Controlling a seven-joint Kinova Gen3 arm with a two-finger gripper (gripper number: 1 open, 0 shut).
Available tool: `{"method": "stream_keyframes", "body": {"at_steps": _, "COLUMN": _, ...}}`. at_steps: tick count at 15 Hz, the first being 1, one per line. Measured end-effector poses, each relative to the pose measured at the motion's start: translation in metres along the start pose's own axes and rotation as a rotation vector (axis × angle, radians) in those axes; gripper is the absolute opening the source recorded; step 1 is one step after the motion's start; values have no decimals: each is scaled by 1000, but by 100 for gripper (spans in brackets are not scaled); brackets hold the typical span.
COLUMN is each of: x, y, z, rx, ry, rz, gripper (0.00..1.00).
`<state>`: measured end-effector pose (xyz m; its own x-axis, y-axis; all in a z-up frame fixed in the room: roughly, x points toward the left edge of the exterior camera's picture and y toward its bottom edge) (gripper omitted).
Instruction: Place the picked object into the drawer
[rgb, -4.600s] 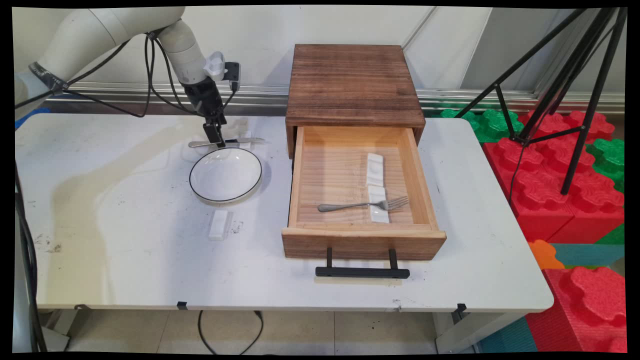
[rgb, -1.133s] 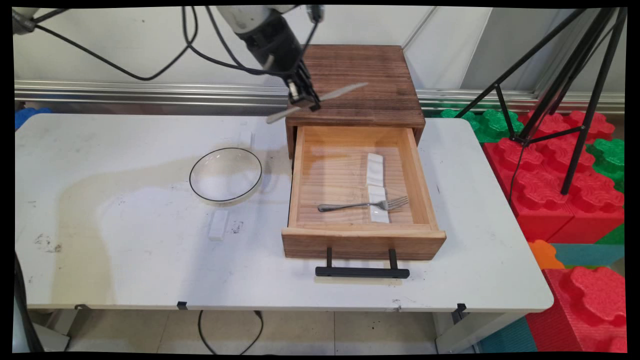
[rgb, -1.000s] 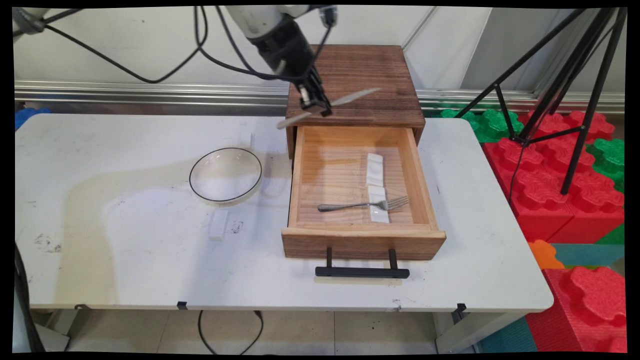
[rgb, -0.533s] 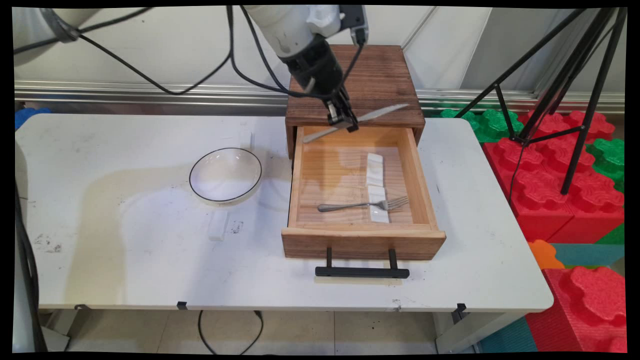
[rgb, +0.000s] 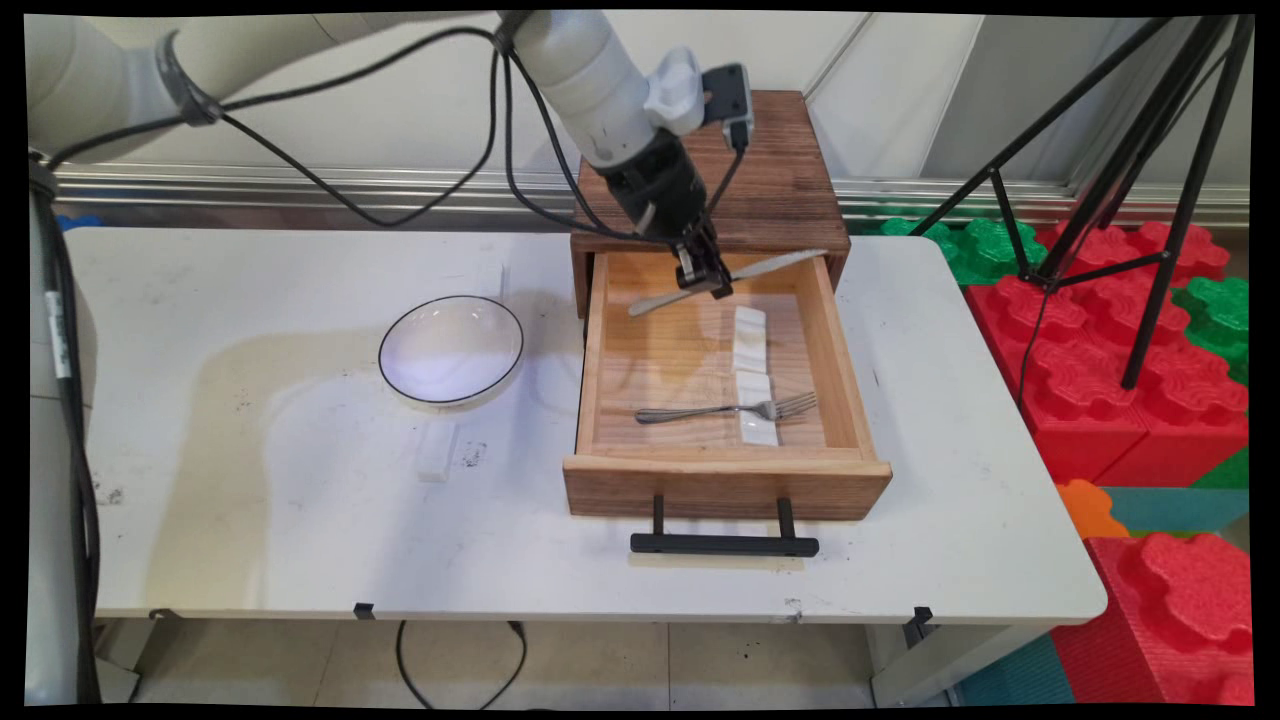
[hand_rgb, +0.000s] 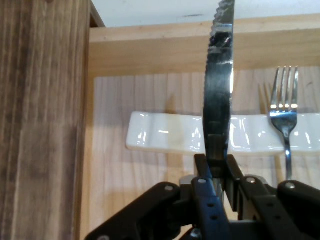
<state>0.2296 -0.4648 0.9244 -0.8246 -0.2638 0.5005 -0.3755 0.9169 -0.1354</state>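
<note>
The gripper (rgb: 705, 283) is clamped on a knife (rgb: 775, 265) at about mid-length and hangs over the far part of the open drawer (rgb: 600, 360), just in front of the wooden cabinet (rgb: 705, 170). The knife is held clear of the drawer floor and lies roughly level, tilted slightly: its blade end points right and a little far, toward the drawer's right wall, and its handle end points left and near. In the hand view the fingers (hand_rgb: 232, 175) press both narrow edges of the knife (hand_rgb: 220, 90), whose serrated edge shows near the tip.

Drawer contents:
- Two white rests lie end to end along the drawer's middle, running far to near. The far rest (rgb: 749, 338) lies directly below and just near of the gripper; it also shows in the hand view (hand_rgb: 165, 132).
- The near rest (rgb: 757, 408) touches the far one.
- A fork (rgb: 725, 409) lies crosswise in the near half, its tines to the right and resting on the near rest, its handle to the left. Its tines show in the hand view (hand_rgb: 284, 97).

The drawer is pulled fully toward the near side; its black handle (rgb: 724, 543) projects over the table (rgb: 250, 540).

On the table left of the drawer stands a white bowl (rgb: 451, 351) with a dark rim. A third white rest (rgb: 436, 450) lies just near of the bowl, apart from it.
</note>
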Motion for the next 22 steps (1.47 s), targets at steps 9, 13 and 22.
{"method": "stream_keyframes", "body": {"at_steps": 9, "x": -17, "y": -8, "z": 53, "rx": -19, "ry": -19, "rz": -2, "gripper": 0}}
{"method": "stream_keyframes", "body": {"at_steps": 13, "x": -26, "y": -11, "z": 69, "rx": -22, "ry": -38, "rz": -3, "gripper": 0}}
{"method": "stream_keyframes", "body": {"at_steps": 22, "x": -40, "y": -17, "z": 91, "rx": -24, "ry": -52, "rz": -3, "gripper": 0}}
